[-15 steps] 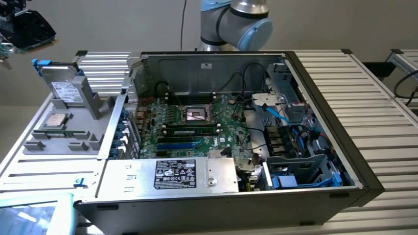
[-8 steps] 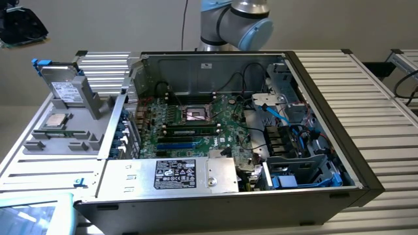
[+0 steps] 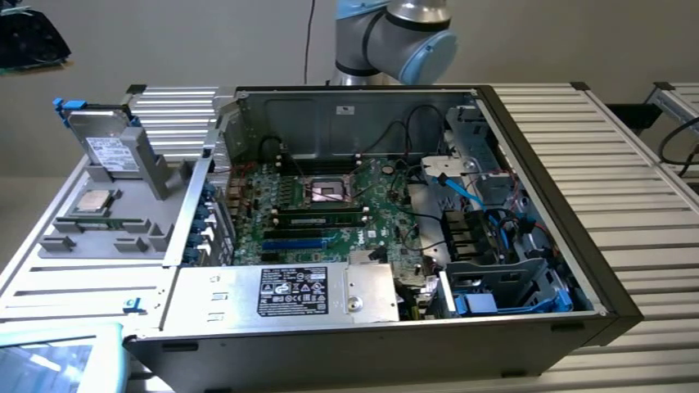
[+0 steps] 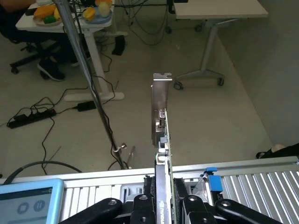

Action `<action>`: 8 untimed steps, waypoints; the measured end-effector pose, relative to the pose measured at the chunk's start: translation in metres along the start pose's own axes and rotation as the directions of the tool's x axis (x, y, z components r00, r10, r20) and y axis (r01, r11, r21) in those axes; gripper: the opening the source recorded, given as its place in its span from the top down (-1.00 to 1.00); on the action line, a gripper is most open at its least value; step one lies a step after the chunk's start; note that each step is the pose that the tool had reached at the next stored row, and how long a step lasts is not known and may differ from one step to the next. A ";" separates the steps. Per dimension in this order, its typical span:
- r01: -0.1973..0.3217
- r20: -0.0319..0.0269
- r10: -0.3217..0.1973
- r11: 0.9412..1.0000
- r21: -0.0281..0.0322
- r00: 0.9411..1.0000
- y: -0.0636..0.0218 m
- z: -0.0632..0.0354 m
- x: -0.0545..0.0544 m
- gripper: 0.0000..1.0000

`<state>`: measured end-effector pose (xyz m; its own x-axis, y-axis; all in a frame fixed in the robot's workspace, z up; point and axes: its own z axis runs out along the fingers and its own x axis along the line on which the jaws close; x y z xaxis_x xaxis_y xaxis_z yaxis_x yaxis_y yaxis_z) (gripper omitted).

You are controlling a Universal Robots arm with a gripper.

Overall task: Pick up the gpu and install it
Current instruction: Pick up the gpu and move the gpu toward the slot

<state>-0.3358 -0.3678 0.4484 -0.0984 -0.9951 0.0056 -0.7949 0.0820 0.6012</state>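
Note:
In the wrist view my gripper (image 4: 163, 205) is shut on the gpu (image 4: 161, 116), which I see edge-on. Its silver metal end bracket (image 4: 161, 107) points away from the wrist, and a thin green board edge runs back between the black fingers (image 4: 140, 205). The card hangs in the air past the ribbed aluminium table edge (image 4: 261, 184), with the room's floor behind it. The exterior view has the open computer case (image 3: 546, 106) lying on the table, its green motherboard (image 3: 327, 217) exposed, and the arm's grey and blue joint (image 3: 394, 37) behind the case.
A grey fixture (image 3: 110, 229) at the exterior view's left holds an upright grey drive with a white label (image 3: 110, 151) and a flat chip (image 3: 93, 201). A tablet (image 3: 55, 356) lies at the near corner. A slanted metal pole (image 4: 88, 79), floor cables and office tables are in the wrist view.

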 end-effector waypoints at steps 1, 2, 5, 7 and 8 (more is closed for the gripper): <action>0.000 0.000 0.000 1.000 0.000 1.000 0.0000 0.0000 0.000 0.45; 0.000 -0.001 0.000 1.000 -0.006 1.000 -0.0003 0.0000 0.000 0.45; -0.002 -0.003 0.002 0.999 -0.039 1.000 -0.0028 -0.0019 0.000 0.45; -0.002 -0.004 0.002 0.998 -0.057 1.000 -0.0056 -0.0041 0.000 0.45; -0.002 -0.004 0.002 0.998 -0.065 1.000 -0.0073 -0.0054 0.000 0.45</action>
<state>-0.3268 -0.3682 0.4484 -0.0976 -0.9952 0.0101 -0.7544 0.0806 0.6515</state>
